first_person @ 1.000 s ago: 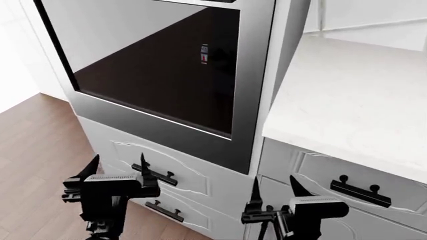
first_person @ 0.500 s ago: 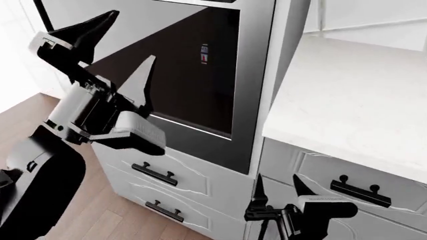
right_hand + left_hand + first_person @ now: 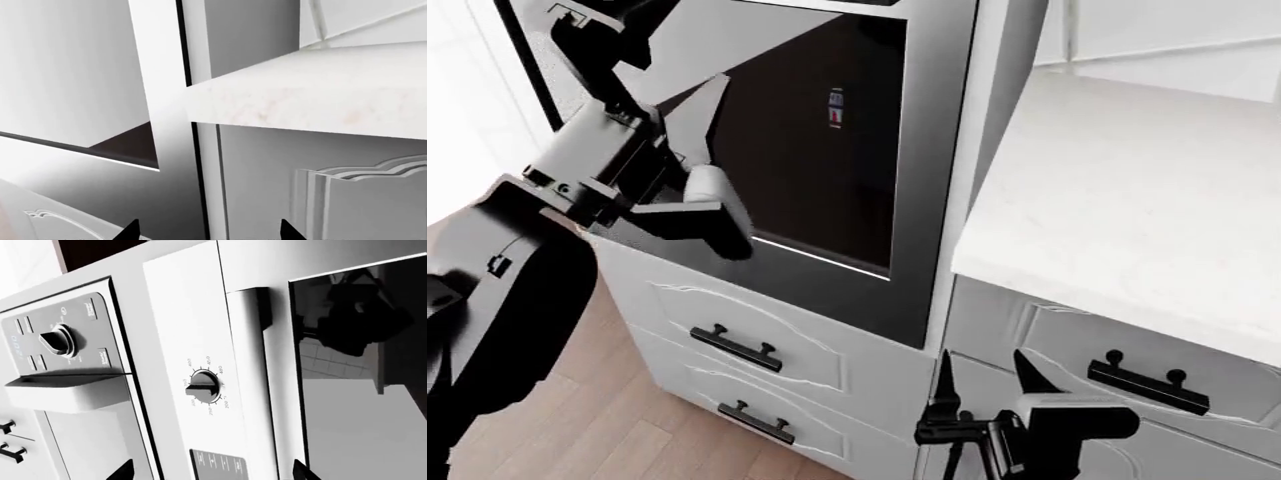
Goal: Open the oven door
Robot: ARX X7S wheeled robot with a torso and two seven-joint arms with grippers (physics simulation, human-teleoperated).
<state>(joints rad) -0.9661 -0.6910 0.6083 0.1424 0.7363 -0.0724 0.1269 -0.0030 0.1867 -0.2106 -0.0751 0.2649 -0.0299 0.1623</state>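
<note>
The oven door (image 3: 814, 150) fills the upper middle of the head view, dark glossy glass in a stainless frame, and it is closed. Its long silver bar handle (image 3: 250, 380) shows in the left wrist view, running between the glass window (image 3: 360, 405) and a control strip with a black knob (image 3: 203, 386). My left gripper (image 3: 691, 42) is raised in front of the door's upper left, open and empty. In its wrist view (image 3: 212, 472) the fingertips straddle the control strip and handle, still short of them. My right gripper (image 3: 981, 385) hangs low by the cabinets, open and holding nothing.
A white countertop (image 3: 1134, 190) runs to the right of the oven. White drawers with black handles (image 3: 737, 350) sit under the door and under the counter (image 3: 1148, 385). A second appliance panel with a knob (image 3: 57, 340) adjoins the oven. Wood floor (image 3: 601, 420) lies at left.
My left arm has swung up from near the drawers to the top of the oven door, rising further in the last half second. The right arm has stayed where it was.
</note>
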